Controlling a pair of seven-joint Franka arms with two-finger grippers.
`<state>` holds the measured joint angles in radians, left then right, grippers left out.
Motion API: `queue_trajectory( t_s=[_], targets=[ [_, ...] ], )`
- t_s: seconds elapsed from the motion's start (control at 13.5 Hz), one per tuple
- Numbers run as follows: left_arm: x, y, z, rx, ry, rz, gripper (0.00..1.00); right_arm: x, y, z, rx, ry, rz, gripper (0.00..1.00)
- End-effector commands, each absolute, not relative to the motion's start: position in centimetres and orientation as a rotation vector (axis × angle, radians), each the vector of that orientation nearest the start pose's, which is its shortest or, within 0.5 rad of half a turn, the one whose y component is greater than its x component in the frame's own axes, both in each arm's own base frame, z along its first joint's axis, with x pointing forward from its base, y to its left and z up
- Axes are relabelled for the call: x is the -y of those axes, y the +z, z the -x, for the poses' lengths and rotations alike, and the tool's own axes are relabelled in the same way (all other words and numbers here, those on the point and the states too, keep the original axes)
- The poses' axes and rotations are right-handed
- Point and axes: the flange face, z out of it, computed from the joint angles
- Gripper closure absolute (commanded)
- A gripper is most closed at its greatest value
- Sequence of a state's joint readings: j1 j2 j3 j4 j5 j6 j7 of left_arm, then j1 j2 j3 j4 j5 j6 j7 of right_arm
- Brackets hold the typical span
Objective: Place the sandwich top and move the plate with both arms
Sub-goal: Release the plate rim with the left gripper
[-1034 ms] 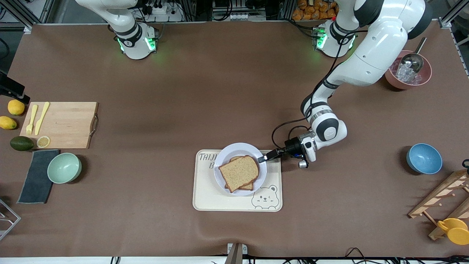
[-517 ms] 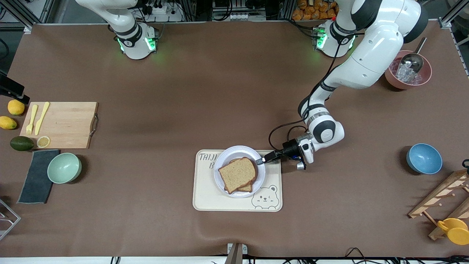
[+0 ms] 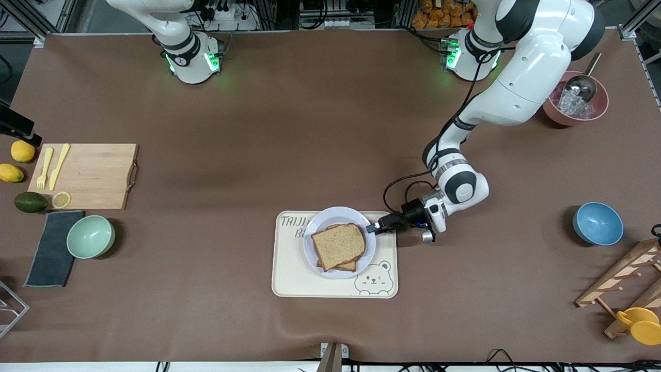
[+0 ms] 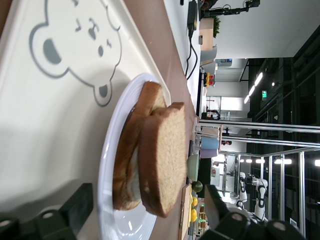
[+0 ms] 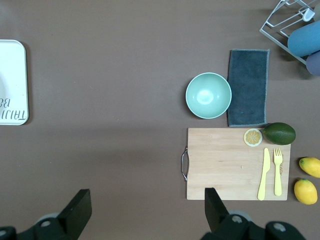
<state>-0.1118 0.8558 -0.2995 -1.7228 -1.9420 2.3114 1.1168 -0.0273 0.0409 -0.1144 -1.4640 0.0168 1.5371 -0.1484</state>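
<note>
The sandwich top (image 3: 338,244), a speckled brown slice, lies askew on a lower slice (image 3: 349,265) on the pale plate (image 3: 330,214). The plate rests on the cream bear tray (image 3: 289,279). My left gripper (image 3: 373,228) is low at the plate's rim on the side toward the left arm's end. In the left wrist view it (image 4: 147,200) is open, one finger on each side of the plate's (image 4: 107,165) rim, with the sandwich top (image 4: 162,160) close ahead. My right gripper (image 5: 147,200) hangs open and empty, high over bare table beside the cutting board (image 5: 235,162).
At the right arm's end lie a cutting board (image 3: 85,175) with yellow cutlery, a green bowl (image 3: 91,236), a grey cloth (image 3: 51,248), lemons and an avocado. At the left arm's end stand a blue bowl (image 3: 598,223), a pink ice bowl (image 3: 575,103) and a wooden rack (image 3: 619,279).
My left gripper was shut on the plate's rim and has opened. The plate with the sandwich has slid a little nearer the front camera on the tray.
</note>
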Motion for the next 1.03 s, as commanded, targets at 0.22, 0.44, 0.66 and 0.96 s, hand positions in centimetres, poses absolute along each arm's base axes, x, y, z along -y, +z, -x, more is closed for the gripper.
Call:
queue_trajectory(
  t_s=[0.22,0.44,0.66,0.96],
  targets=[
    [24.2,12.9,-61.2,-0.313,0.34,-1.955,0.0,8.1,64.8,-55.8,-0.015,-0.043,3.134,0.0],
    [23.7,14.8,-61.8,-0.339,0.359,-1.979,0.0,8.1,64.8,-55.8,-0.003,-0.043,3.134,0.0],
    [23.2,18.0,-63.0,-0.337,0.267,-2.025,0.0,8.1,64.4,-56.1,0.005,-0.031,3.145,0.0],
    [22.6,23.2,-64.1,-0.3,0.164,-2.16,0.0,8.2,64.4,-56.1,0.001,-0.032,3.143,0.0]
  ],
)
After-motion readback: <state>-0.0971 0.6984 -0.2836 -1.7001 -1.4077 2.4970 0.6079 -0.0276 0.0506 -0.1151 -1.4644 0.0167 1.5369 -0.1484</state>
